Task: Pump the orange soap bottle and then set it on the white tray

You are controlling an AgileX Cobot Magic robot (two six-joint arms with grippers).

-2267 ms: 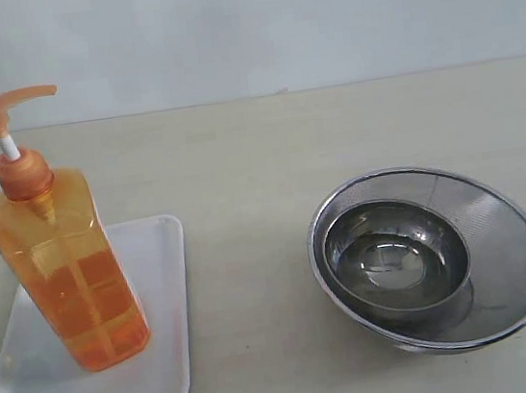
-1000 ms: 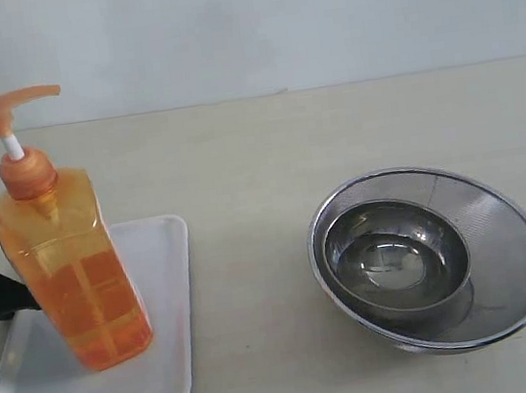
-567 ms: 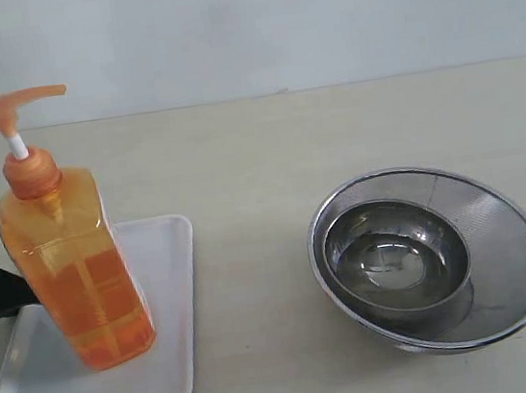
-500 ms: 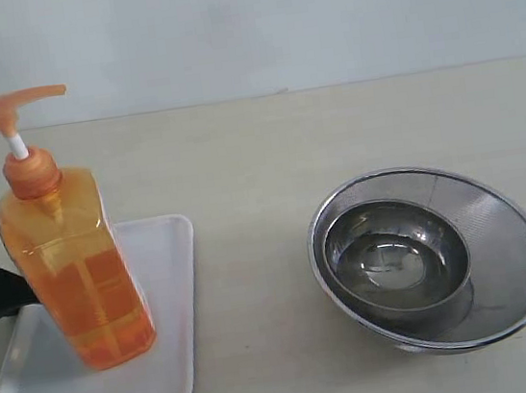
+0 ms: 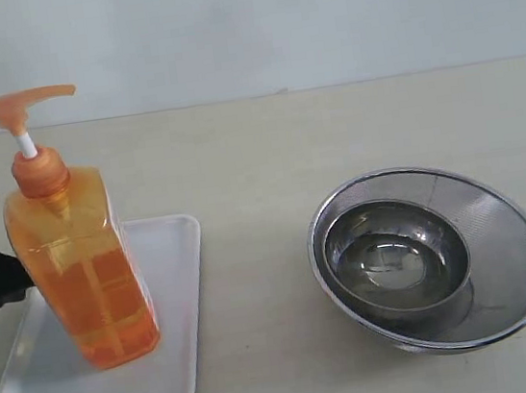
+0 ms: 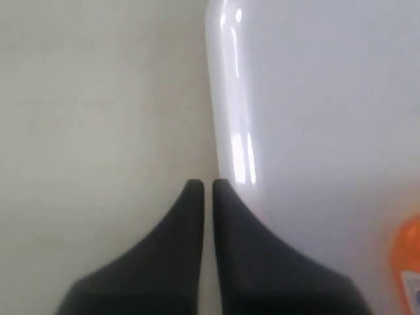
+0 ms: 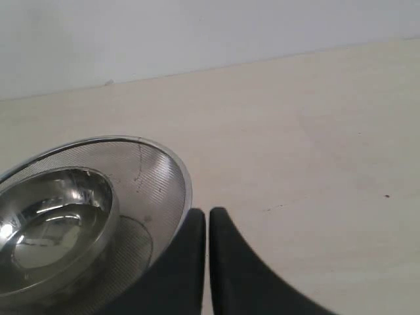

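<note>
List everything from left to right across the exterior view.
left gripper → orange soap bottle → mesh bowl. The white tray is left out, since it spreads beneath the bottle.

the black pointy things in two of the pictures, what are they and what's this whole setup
They are the pinching fingers of a robot with two arms. Each arm carries a small camera on its wrist, looking past its own gripper. One picture shows the left gripper, shut and empty, at the rim of a white tray. Another shows the right gripper, also shut and empty, near a steel mesh bowl. The wide picture comes from a separate camera facing the table: an orange soap bottle stands on the tray, and a smaller steel bowl sits inside the mesh one. Nothing is held.
</note>
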